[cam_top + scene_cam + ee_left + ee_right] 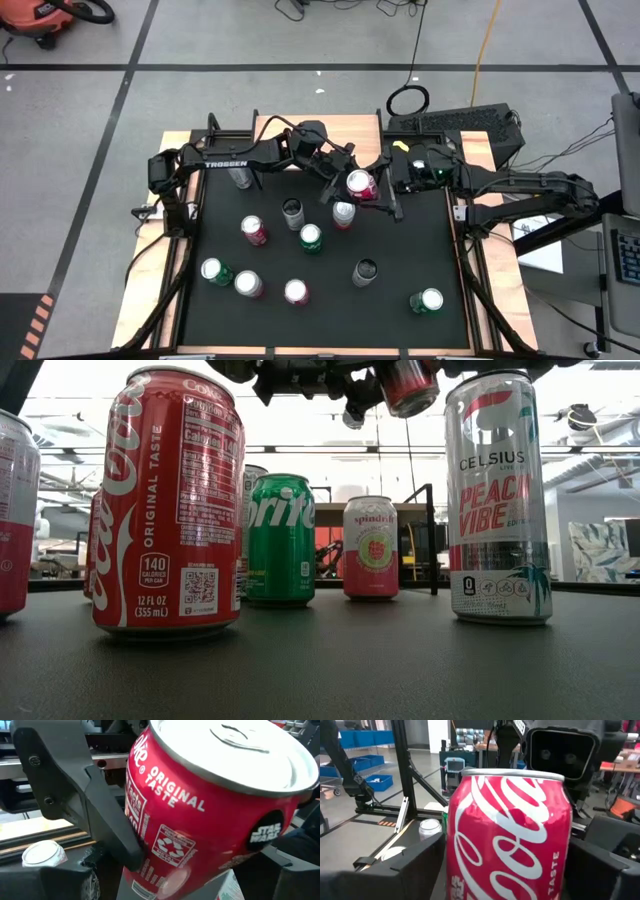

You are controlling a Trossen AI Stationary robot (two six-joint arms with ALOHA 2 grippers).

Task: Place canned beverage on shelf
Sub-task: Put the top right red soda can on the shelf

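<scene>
A red Coca-Cola can [360, 185] hangs high above the black mat [400, 240], just in front of the wood-topped shelf [350, 128]. My left gripper [345, 180] reaches it from the table's left and is open around it. My right gripper [385, 195] meets the same can from the table's right. The can [510, 840] fills the right wrist view. In the low view only the can's lower end [410, 385] shows at the top edge, and the shelf [330, 510] stands behind the other cans. My right gripper pinches the can's side wall [145, 840] between its two fingers, one finger [100, 815] on one side and the other [295, 880] opposite. The fingers come nearly level from the table's right. The can is lifted clear of the mat, top up, a little tilted.
Several cans stand on the mat: a silver-and-pink one [343, 213], a green one [311, 237], a red one [254, 230], dark ones [292, 212] [365, 271], others along the near side [296, 291]. A silver can [240, 178] stands by the shelf's left end.
</scene>
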